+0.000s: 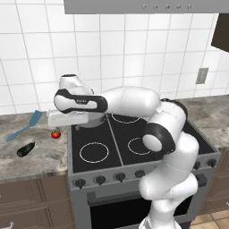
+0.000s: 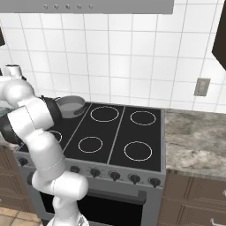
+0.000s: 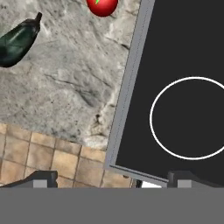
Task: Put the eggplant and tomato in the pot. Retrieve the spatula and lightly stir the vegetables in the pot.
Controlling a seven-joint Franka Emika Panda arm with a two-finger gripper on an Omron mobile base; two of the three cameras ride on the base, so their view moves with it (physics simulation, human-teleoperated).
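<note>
Fingertips (image 3: 41,178) rise as two small dark stubs at the bottom of the hand view, far apart and holding nothing, so the gripper (image 3: 116,180) is spread wide. It hangs over the seam between the mottled grey stone counter (image 3: 65,87) and the flat black stove (image 3: 183,52).

Beyond, at that view's upper left, lies the glossy, tapered eggplant (image 3: 17,41); the smooth round tomato (image 3: 103,5) sits at the top edge.

Risk, as I judge it: both skins look slick and curved, so an off-centre pinch could squirt either one away.

Farther off, the light blue spatula (image 1: 24,125) lies left in the left base view; the grey metal pot (image 2: 69,106) rests on the stove's rear-left burner.
</note>
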